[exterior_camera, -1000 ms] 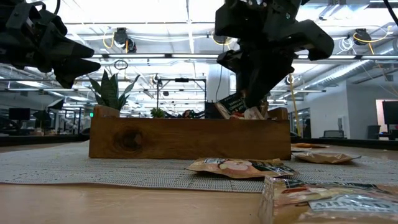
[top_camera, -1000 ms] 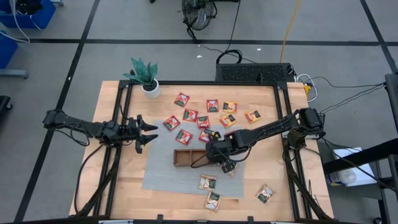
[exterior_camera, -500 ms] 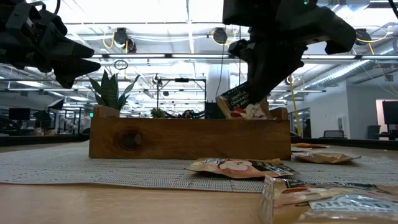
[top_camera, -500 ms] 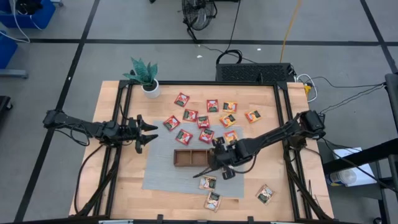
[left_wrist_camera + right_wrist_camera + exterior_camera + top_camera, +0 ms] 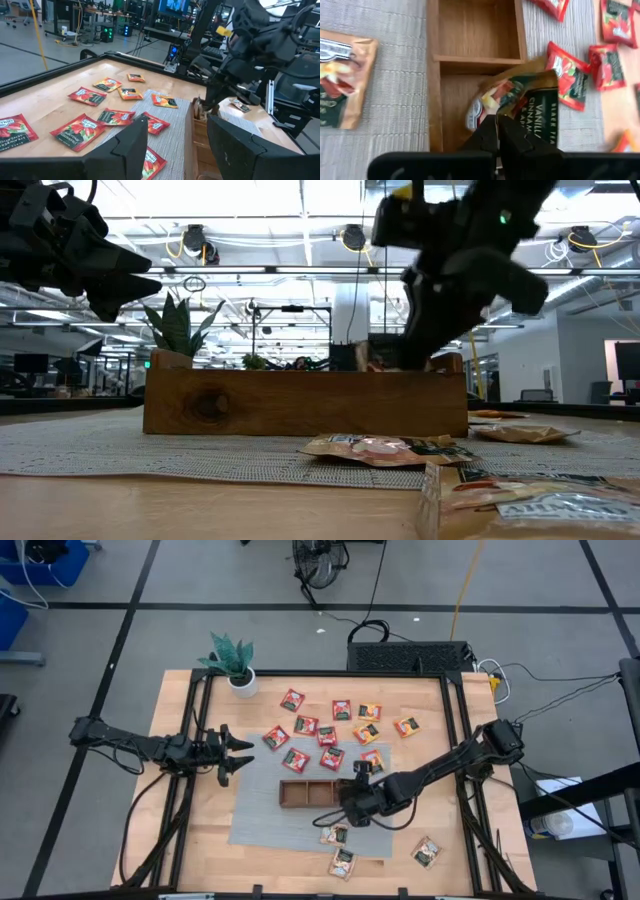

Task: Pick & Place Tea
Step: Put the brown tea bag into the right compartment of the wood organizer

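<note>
The brown wooden tray [image 5: 300,792] lies on a grey mat, its three compartments in a row. My right gripper [image 5: 498,120] is shut and slants down over the tray's right-end compartment. A dark green and white tea sachet [image 5: 530,100] sits tilted in that compartment, one edge leaning over the tray's long wall [image 5: 521,75]. Red and orange tea sachets [image 5: 326,734] lie flat on the table beyond the tray. Three green and white ones [image 5: 333,833] lie nearer the front edge. My left gripper [image 5: 240,752] hangs open at the table's left, away from everything. My right gripper has its shut fingertips [image 5: 490,125] at the sachet's face [image 5: 506,102], near the edge that lies inside the compartment. They come from above, slanting down. Whether they press on the sachet or only stand just over it, I cannot tell.
A potted plant [image 5: 232,660] stands at the table's far left corner. The grey mat [image 5: 260,820] covers the middle near part of the table. The tray's other two compartments [image 5: 472,25] hold nothing. Black frame rails [image 5: 195,740] run along both table sides.
My right gripper has moved a little toward the table's near edge and down over the tray's right end, rolling its wrist. In the low view the sachet stood well above the tray's wall before. Now it sits lower, with only a sliver showing above the wall.
</note>
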